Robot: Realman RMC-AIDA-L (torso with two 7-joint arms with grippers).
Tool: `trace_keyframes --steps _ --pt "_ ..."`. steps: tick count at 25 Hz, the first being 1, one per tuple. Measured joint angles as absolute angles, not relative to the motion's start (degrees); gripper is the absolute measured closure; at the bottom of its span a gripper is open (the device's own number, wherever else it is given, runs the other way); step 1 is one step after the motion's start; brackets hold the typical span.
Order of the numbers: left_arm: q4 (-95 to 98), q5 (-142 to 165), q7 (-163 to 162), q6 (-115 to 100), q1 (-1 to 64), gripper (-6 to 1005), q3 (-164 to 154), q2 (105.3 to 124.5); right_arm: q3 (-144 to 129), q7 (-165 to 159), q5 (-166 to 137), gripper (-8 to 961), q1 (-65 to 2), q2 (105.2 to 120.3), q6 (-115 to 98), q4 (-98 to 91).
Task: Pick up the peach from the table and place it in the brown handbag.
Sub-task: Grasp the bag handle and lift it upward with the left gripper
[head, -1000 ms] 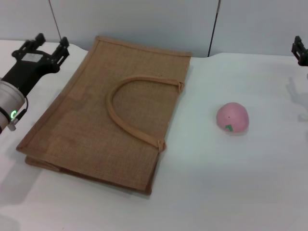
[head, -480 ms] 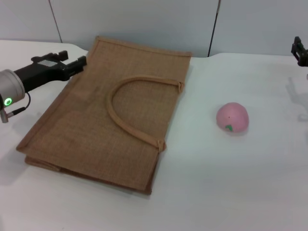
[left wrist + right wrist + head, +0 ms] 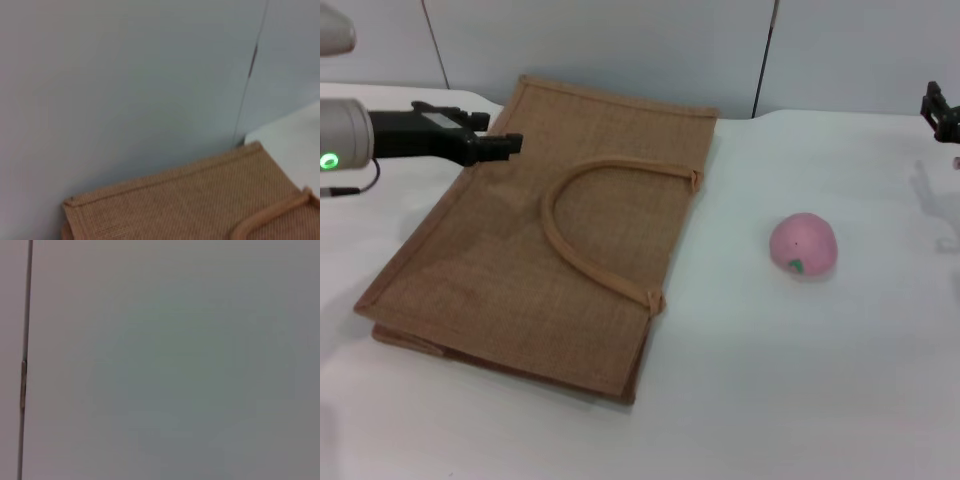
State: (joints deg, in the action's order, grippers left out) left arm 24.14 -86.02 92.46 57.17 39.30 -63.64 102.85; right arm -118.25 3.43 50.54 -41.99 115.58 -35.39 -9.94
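Note:
The pink peach (image 3: 803,243) rests on the white table (image 3: 800,380), right of the bag and apart from it. Lying flat, the brown handbag (image 3: 555,235) has one loop handle (image 3: 582,215) curved across its top face. My left gripper (image 3: 496,136) hovers over the bag's far left edge, pointing right, open with nothing in it. The left wrist view shows the brown handbag (image 3: 200,200) by its far corner, against the wall. At the far right edge, well beyond the peach, only part of my right gripper (image 3: 940,110) shows.
Grey wall panels (image 3: 620,45) stand close behind the table's back edge. The right wrist view holds only the wall (image 3: 175,360) and one panel seam.
My left arm swung down and to the right, turning its gripper sideways until it reached over the bag's left edge. Peach, bag and right arm stayed put.

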Motion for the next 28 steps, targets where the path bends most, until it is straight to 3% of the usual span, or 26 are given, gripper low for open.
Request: trace_keyframes --steps 4,9,11,16,19,24,28 --pt "29.8 -76.0 83.5 57.4 39.7 354 -61.5 103.03 -118.5 3.4 50.5 278 -42.1 115.61 -35.2 -10.0" --pt "35.2 -64.4 73.2 59.0 40.5 358 -57.5 104.57 -118.8 3.4 50.5 279 -42.3 115.66 -34.5 -10.0" --pt "37.8 -60.6 70.3 59.7 40.6 360 -56.2 105.68 -118.8 3.4 50.5 279 -42.3 115.66 -34.5 -10.0" --pt "43.9 -53.8 69.0 62.2 40.4 364 -48.4 110.57 -118.8 3.4 50.5 279 -42.4 115.66 -34.5 -10.0" --pt "45.9 -52.9 69.0 63.5 40.5 436 -44.2 112.72 -118.8 3.4 50.5 279 -42.4 115.66 -34.5 -10.0" --pt "48.5 -52.9 68.1 66.2 40.7 483 -37.4 115.36 -118.8 3.4 50.5 280 -42.4 115.66 -34.4 -10.2" --pt "48.8 -52.6 65.6 67.3 40.8 481 -36.1 115.82 -118.9 3.4 50.5 280 -42.4 115.61 -33.9 -10.6"
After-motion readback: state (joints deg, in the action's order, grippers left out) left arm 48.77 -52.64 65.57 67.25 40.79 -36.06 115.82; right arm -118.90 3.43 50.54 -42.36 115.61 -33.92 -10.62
